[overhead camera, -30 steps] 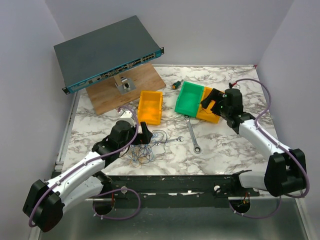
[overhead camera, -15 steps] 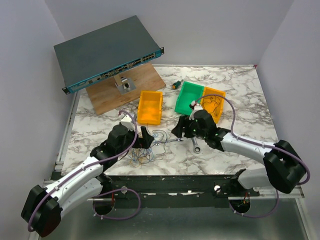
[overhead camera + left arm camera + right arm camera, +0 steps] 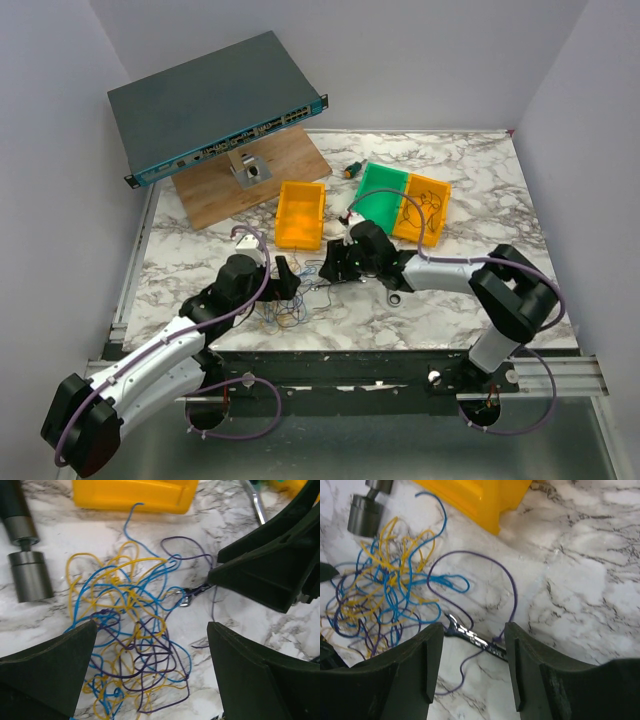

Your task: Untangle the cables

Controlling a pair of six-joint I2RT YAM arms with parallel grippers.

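Sitting in a loose knot on the marble table (image 3: 455, 285), just in front of the yellow bin (image 3: 300, 214), the cables (image 3: 131, 598) are hair-thin blue, yellow and purple loops, all crossed over each other. Left gripper (image 3: 150, 647) hangs over them, jaws wide apart. Right gripper (image 3: 474, 645) straddles a purple strand where it crosses a wrench; can't tell if it's actually pinched.

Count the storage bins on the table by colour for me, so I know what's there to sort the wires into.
Yellow bins: 2, the left yellow bin and the right yellow bin
Green bins: 1, the green bin between them
Total: 3
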